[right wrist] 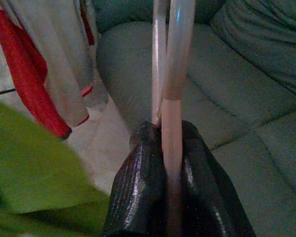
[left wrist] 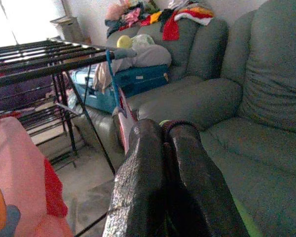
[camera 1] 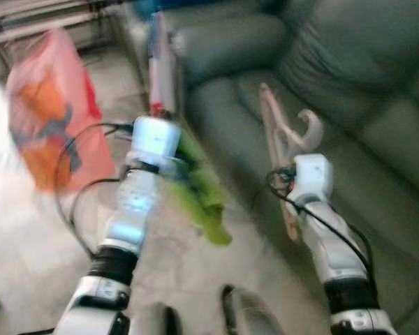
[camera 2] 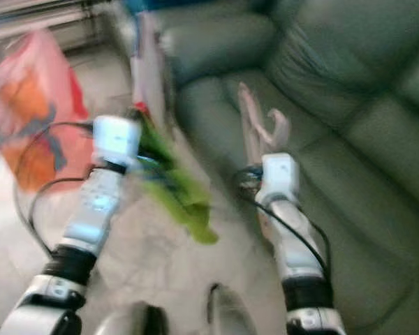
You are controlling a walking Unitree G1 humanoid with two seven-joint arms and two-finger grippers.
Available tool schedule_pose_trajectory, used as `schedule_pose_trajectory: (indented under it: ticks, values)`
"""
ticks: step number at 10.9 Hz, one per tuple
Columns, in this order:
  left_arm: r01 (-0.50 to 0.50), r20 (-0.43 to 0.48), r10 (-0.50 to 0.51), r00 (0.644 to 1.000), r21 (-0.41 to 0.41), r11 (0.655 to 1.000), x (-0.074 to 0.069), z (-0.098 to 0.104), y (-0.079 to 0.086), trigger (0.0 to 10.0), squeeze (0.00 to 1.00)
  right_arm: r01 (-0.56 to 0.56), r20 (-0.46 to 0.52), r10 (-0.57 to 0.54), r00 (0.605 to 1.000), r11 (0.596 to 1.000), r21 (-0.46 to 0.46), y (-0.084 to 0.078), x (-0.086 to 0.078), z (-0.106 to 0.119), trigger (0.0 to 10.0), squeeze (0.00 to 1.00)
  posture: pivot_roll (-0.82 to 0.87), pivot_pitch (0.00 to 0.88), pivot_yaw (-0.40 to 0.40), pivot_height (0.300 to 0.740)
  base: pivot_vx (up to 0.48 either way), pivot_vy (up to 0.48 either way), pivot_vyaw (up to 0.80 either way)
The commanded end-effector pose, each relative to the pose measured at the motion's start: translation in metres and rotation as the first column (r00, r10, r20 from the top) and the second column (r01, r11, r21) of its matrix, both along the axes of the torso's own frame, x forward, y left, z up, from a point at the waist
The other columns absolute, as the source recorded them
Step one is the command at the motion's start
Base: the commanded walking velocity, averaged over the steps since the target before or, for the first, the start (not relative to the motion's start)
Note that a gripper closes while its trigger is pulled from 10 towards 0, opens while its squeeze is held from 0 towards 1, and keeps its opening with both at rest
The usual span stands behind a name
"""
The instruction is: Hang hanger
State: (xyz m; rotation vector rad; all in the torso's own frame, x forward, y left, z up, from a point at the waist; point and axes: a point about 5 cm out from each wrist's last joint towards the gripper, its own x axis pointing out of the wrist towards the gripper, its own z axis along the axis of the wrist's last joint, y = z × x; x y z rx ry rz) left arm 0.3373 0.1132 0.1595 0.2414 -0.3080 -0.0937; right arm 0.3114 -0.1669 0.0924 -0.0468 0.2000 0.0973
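Head views are blurred. The hanger (right wrist: pixel 170 98), a pale pink glossy piece of smooth rounded bars, is gripped by the right gripper (right wrist: pixel 171 148): its two black, finely ribbed fingers (right wrist: pixel 138 187) are clenched on either side of one bar. Beyond the fingertips the bars run on, upright, and a curved hook (camera 1: pixel 309 129) is seen at the top in the left eye view. The hanger is held in the air, just in front of the seat edge of the sofa (camera 1: pixel 377 139).

The sofa is grey-green, with a soft, slightly creased covering and padded cushions; it lies beyond and to the right of the right gripper.

The left gripper (left wrist: pixel 165 143) has its black textured fingers (left wrist: pixel 138 187) pressed together. A bright green cloth (camera 1: pixel 199 192), limp and folded, hangs at this gripper; a sliver of green is seen between the fingertips in the left wrist view, so the cloth appears pinched there.

Ahead of the left gripper stands a drying rack (left wrist: pixel 49 54) of thin dark metal rods with slanted legs. A white and red garment (right wrist: pixel 44 74) hangs just beyond the left gripper, near the sofa arm. Left of the left gripper sits a pink and orange bag (camera 1: pixel 52 112). Farther off, a blue suitcase (left wrist: pixel 133 84) and piled clothes (left wrist: pixel 158 15) rest on the sofa. The floor (camera 1: pixel 28 237) is pale tile.
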Motion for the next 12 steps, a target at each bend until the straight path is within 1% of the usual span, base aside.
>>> schedule_pose_trajectory:
  ticks: [1, 3, 4, 7, 10, 11, 12]
  values:
    - [0.055, 0.024, -0.055, 0.998, -0.004, 0.998, -0.001, 0.005, -0.016, 10.0, 0.00, 0.043, -0.017, -0.044, 0.999, 0.999, -0.023, -0.015, -0.003, -0.004, 10.0, 0.00, -0.11, 0.151, -0.049, 0.740, 0.000, 0.431, -0.80]
    - [0.053, 0.022, -0.053, 0.998, -0.003, 0.999, 0.000, 0.005, -0.016, 10.0, 0.00, 0.045, -0.015, -0.045, 0.999, 0.999, -0.019, -0.013, -0.003, -0.004, 10.0, 0.00, -0.11, 0.153, -0.047, 0.740, 0.000, 0.349, -0.80]
    - [0.054, 0.023, -0.053, 0.998, -0.004, 0.999, -0.001, 0.005, -0.016, 10.0, 0.00, 0.045, -0.014, -0.045, 0.999, 0.999, -0.018, -0.013, -0.003, -0.004, 10.0, 0.00, -0.12, 0.153, -0.046, 0.740, 0.000, 0.000, -0.80]
    - [0.079, 0.037, -0.079, 0.996, 0.014, 0.997, -0.002, 0.005, -0.023, 10.0, 0.00, 0.049, -0.012, -0.049, 0.999, 0.999, -0.020, -0.014, -0.002, -0.004, 10.0, 0.00, -0.12, 0.156, -0.048, 0.740, 0.000, 0.000, -0.80]
    - [0.068, 0.037, -0.069, 0.997, 0.029, 0.997, -0.002, 0.005, -0.023, 10.0, 0.00, 0.051, -0.006, -0.051, 0.999, 0.999, -0.012, -0.014, -0.002, -0.003, 10.0, 0.00, -0.12, 0.163, -0.048, 0.740, 0.000, 0.000, -0.80]
    - [0.032, 0.011, -0.032, 0.999, 0.034, 0.999, 0.002, 0.002, -0.020, 10.0, 0.00, 0.040, 0.007, -0.040, 0.999, 0.999, -0.013, -0.013, -0.002, -0.001, 10.0, 0.00, -0.12, 0.168, -0.047, 0.740, 0.000, 0.000, 0.00]
    - [-0.014, -0.029, 0.014, 0.999, 0.016, 1.000, 0.009, 0.000, -0.017, 10.0, 0.00, 0.040, 0.002, -0.040, 0.999, 0.999, -0.014, -0.014, -0.002, -0.002, 10.0, 0.00, -0.12, 0.170, -0.046, 0.740, 0.000, 0.000, 0.00]
